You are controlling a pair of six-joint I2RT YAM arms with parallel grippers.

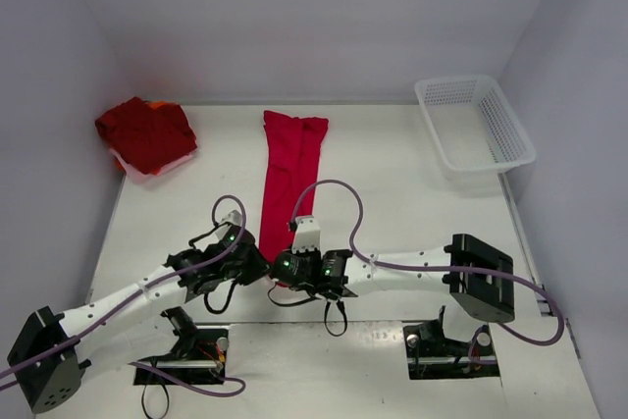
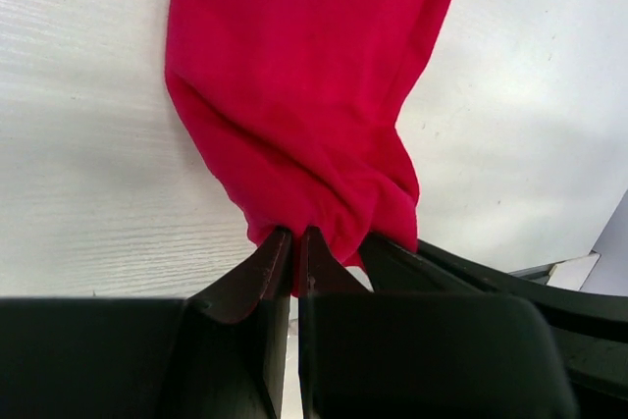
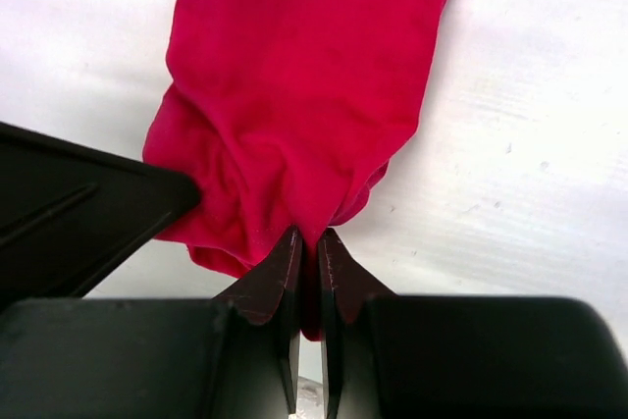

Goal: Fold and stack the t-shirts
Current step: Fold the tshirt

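Your left end effector (image 2: 296,240) and right end effector (image 3: 310,242) both pinch tight on the 6 o'clock end of the long t-shirt (image 1: 290,169); the red pile (image 1: 145,132) sits at 10 o'clock.

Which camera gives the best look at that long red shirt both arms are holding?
The top external view: it shows nearly the whole long red shirt as a narrow strip. The wrist views show only its near end, pinched by the left gripper and right gripper.
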